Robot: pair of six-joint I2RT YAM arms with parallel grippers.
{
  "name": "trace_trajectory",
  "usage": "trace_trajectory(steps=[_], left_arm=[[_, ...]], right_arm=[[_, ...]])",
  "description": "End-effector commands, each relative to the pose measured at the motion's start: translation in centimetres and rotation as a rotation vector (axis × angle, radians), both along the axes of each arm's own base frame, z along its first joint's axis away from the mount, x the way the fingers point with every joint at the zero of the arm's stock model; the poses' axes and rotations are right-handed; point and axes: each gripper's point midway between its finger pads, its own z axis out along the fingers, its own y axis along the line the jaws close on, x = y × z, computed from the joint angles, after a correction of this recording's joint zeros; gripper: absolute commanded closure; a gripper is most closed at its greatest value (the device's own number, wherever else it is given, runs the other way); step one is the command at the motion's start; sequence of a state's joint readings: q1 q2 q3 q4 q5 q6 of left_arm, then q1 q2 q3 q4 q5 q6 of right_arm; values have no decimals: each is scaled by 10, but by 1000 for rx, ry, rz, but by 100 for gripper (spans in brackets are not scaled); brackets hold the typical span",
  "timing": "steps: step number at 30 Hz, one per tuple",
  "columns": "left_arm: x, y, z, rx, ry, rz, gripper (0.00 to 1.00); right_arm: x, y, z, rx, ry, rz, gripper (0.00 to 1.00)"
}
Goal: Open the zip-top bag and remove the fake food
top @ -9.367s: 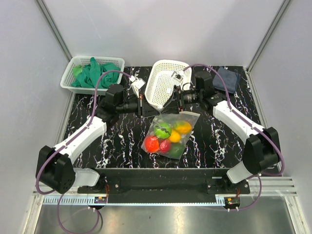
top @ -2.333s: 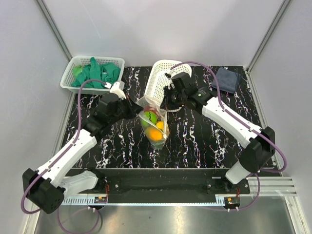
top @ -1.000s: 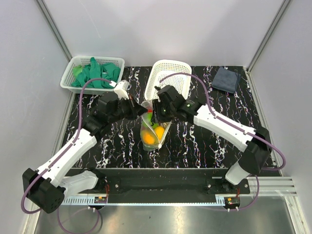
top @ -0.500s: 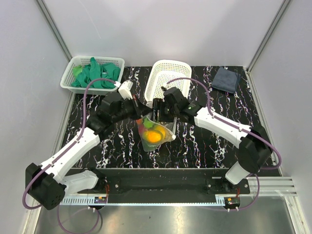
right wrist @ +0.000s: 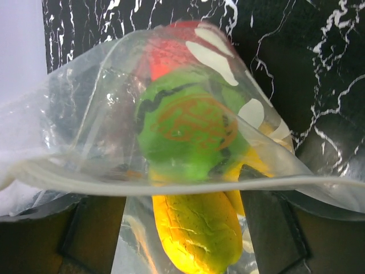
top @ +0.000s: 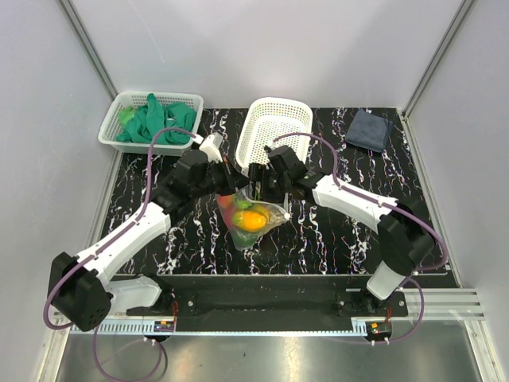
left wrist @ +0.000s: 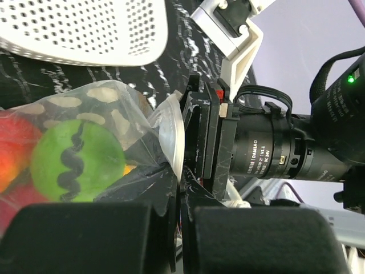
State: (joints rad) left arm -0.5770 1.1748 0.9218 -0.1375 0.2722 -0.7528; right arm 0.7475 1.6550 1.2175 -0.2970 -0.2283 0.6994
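Mid-table: zip-top bag [top: 242, 237], mouth toward the far side, long axis running to the near edge, fake food [top: 254, 217] inside
Left gripper [left wrist: 177, 228]: pinched on the bag's edge
Right gripper [right wrist: 182, 240]: jaws apart, bag mouth stretched across them
Around: white basket [top: 274, 102] just behind, dark cloth [top: 367, 129] far right
Change: right jaws way wider than a second ago

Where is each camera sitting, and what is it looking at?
Top external: above and behind the arm bases, facing down at the table; left arm and right arm show whole.
Left wrist: on the left arm, facing the zip-top bag; the left end effector fills the bottom edge.
Right wrist: on the right arm, facing into the bag at the fake food; the right end effector shows at the bottom.
Shared: all three see the bag.
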Motion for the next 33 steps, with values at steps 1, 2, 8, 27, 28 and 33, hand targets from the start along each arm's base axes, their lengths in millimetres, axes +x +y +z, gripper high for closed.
trace_trajectory(steps=[1,2,8,27,28,33], left_arm=[[-5,-28,29,-99,-79,-83,100],[-7,-30,27,-96,-73,-87,100],[-5,-32,18,-86,-68,-85,100],[-6,-6,30,-11,-139,-9,100],[-5,-4,30,-1,-142,-3,100],[-5,-1,33,20,-159,-8,100]], right_arm=[[8,29,4,77,-48,65,12],[9,31,-4,68,-40,68,11],[22,46,-20,76,-52,90,6],[42,25,4,0,-262,61,59],[41,23,10,4,-275,62,66],[25,22,20,27,-286,142,56]])
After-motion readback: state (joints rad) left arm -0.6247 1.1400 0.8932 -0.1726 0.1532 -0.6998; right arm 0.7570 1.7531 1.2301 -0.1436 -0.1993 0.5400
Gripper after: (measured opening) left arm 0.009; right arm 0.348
